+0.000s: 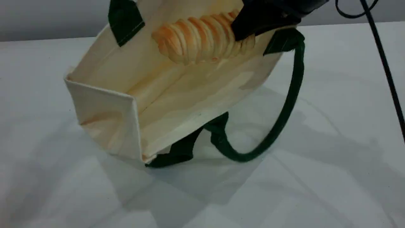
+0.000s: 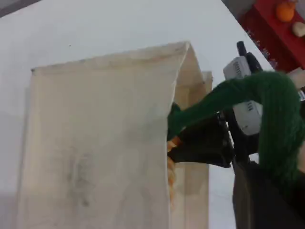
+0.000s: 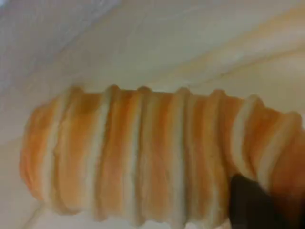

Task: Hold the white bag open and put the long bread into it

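Scene view: I see right gripper (image 1: 243, 30) pinching long bread (image 1: 196, 39) inside white bag (image 1: 164, 95); left gripper (image 2: 267, 191) clamps 1 green handle (image 2: 267, 102).

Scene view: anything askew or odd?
The white bag is tipped over, mouth facing the camera, one green handle trailing on the table. The right pincer holds the long bread in the mouth. Nothing spilled or damaged.

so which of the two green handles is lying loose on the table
The handle on the bag's near side, looping down onto the table; the other handle is lifted by the left hand.
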`<state>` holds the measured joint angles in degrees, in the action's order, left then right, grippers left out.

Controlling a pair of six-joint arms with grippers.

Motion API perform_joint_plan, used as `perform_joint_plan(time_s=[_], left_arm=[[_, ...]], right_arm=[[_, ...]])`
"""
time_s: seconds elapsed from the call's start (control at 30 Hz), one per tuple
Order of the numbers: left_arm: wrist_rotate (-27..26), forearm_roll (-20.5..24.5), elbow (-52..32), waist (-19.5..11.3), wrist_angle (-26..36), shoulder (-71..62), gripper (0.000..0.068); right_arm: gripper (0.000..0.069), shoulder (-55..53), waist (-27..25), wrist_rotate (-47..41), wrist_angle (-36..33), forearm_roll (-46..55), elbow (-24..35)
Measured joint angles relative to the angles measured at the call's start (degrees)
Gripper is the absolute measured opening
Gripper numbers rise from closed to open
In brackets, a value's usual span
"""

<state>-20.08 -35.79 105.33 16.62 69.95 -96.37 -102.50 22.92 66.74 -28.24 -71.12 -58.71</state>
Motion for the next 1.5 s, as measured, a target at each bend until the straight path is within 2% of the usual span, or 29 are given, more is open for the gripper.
perform_joint_plan(time_s=[0.17,0.27,0.33,0.53,0.6,0.67,0.87,0.93,1.13,1.27,1.4,1.5], left_arm=[[-0.29,0.81,0.00,0.13,0.05,0.00,0.0086],[-0.29,2.95,0.00,0.13,0.05,0.00,0.0086],[-0.29,3.48,0.00,0.13,-0.06,0.00,0.0086],[-0.29,3.37,0.00,0.13,0.04,-0.04,0.0086],[-0.29,3.33,0.00,0.13,0.04,-0.04,0.0086],[-0.29,4.30,0.00,0.13,0.04,-0.04,0.0086],[0.85,9.15,0.00,0.08,-0.01,0.01,0.0086],[0.85,10.04,0.00,0.08,-0.01,0.01,0.0086],[3.54,17.06,0.00,0.08,-0.01,0.01,0.0086],[5.75,20.81,0.00,0.08,-0.01,0.01,0.0086],[6.05,20.70,0.00,0.08,-0.01,0.86,0.0086],[6.05,20.78,0.00,-1.31,-0.56,1.92,0.0086]], right_arm=[[0.0077,-0.41,0.00,1.47,-0.25,-0.01,0.00],[0.0113,-0.41,0.00,1.65,-0.31,-2.31,0.00],[0.0186,-0.41,0.00,2.44,-0.38,-3.86,0.00],[0.0484,-0.36,0.00,8.33,-4.51,-8.27,0.00],[0.0554,-0.14,-0.05,9.42,-6.30,-9.70,0.00],[0.0587,0.76,-0.05,9.62,-8.01,-9.49,0.00],[0.0578,7.40,-0.05,9.12,-5.84,-5.12,0.00],[0.0576,9.69,-0.13,7.64,-4.27,-3.23,0.00],[0.0576,14.18,-0.20,2.48,0.50,3.99,0.00],[0.0576,14.60,-0.20,-1.42,1.09,8.54,0.00],[0.0576,14.60,-0.20,-3.46,1.46,11.58,0.05],[0.0576,14.60,-0.20,-4.15,1.71,12.48,0.05]])
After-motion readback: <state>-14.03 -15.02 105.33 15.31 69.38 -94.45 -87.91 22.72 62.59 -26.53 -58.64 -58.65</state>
